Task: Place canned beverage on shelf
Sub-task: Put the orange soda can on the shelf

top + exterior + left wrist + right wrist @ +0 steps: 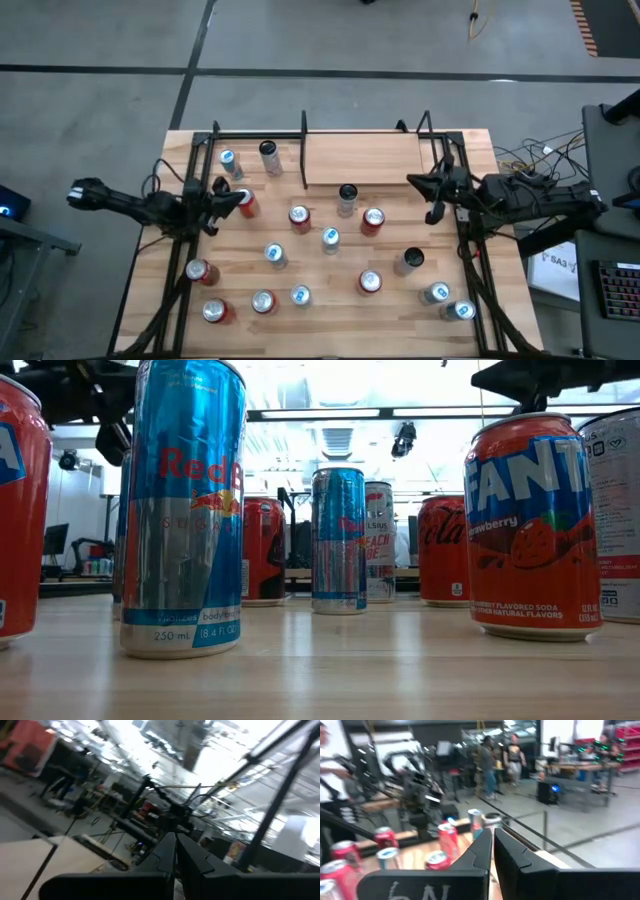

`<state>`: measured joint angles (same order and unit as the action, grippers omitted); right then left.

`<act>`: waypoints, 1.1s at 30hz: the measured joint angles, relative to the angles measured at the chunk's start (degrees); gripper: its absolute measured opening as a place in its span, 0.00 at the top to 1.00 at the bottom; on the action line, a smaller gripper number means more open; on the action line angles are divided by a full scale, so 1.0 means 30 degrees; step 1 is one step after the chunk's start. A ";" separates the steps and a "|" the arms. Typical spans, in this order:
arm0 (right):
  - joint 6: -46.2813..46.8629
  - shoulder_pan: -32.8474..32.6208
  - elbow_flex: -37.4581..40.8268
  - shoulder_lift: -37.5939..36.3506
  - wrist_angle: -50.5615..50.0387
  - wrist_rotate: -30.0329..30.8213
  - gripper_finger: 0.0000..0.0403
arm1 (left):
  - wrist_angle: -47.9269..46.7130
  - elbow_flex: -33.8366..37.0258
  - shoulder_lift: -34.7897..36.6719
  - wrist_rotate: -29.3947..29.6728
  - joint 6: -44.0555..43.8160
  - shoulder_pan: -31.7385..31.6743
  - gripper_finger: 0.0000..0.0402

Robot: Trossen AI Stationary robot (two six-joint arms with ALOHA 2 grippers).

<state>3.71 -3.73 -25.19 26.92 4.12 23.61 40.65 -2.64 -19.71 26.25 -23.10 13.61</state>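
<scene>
Several beverage cans stand upright on the wooden table, among them a red can point(246, 203), a dark-topped can point(347, 195) and a blue-and-silver can point(185, 510). The shelf point(365, 158), a light-wood board with black side rails, sits at the table's far middle with no can on it. My left gripper point(222, 198) hovers shut at the table's left, its tips close to the red can; in its wrist view point(172, 837) it points up into the room. My right gripper point(413, 182) is shut above the shelf's right near corner, holding nothing point(492, 832).
Cans crowd the table's middle and near half, including a red Fanta can point(530, 525) and a pair at the near right point(448, 302). Black frame rails run along both table sides point(180, 215). People stand in the room beyond the table point(512, 757).
</scene>
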 joint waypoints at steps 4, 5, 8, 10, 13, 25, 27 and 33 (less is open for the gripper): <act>-0.0401 0.0007 -0.0685 0.0340 -0.0727 0.0693 0.98 | -0.1630 -0.1578 -0.1483 0.0427 -0.1728 0.0000 1.00; -0.0604 0.0000 -0.0771 0.0340 -0.0790 0.0693 0.98 | -0.2812 -0.2197 -0.1774 0.0435 -0.2221 0.0006 1.00; -0.0767 0.0000 -0.0898 0.0333 -0.1218 0.0664 0.98 | -0.8178 -0.4583 -0.2674 0.0562 -0.4396 0.0022 1.00; -0.0870 0.0007 -0.0951 0.0282 -0.1327 0.0693 0.98 | -1.2782 -0.6490 -0.3452 0.1020 -0.6240 0.0027 1.00; -0.1264 0.0000 -0.1143 0.0315 -0.1301 0.0678 0.98 | -2.0278 -0.9503 -0.4835 0.1463 -0.9071 0.0022 1.00; -0.2005 0.0000 -0.1436 0.0303 -0.1309 0.0664 0.98 | -3.5641 -1.6845 -1.0845 0.2438 -1.4984 -0.0446 1.00; -0.1998 0.0000 -0.1436 0.0303 -0.1368 0.0664 0.98 | -3.6707 -1.7247 -1.1505 0.2441 -1.5168 -0.0825 1.00; -0.1982 0.0000 -0.1436 0.0296 -0.1375 0.0656 0.98 | -3.7026 -1.7215 -1.2796 0.2438 -1.5134 -0.2251 1.00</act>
<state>-2.24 -3.73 -29.50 27.81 -0.01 25.58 -70.43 -54.28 -58.10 33.56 -68.50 6.85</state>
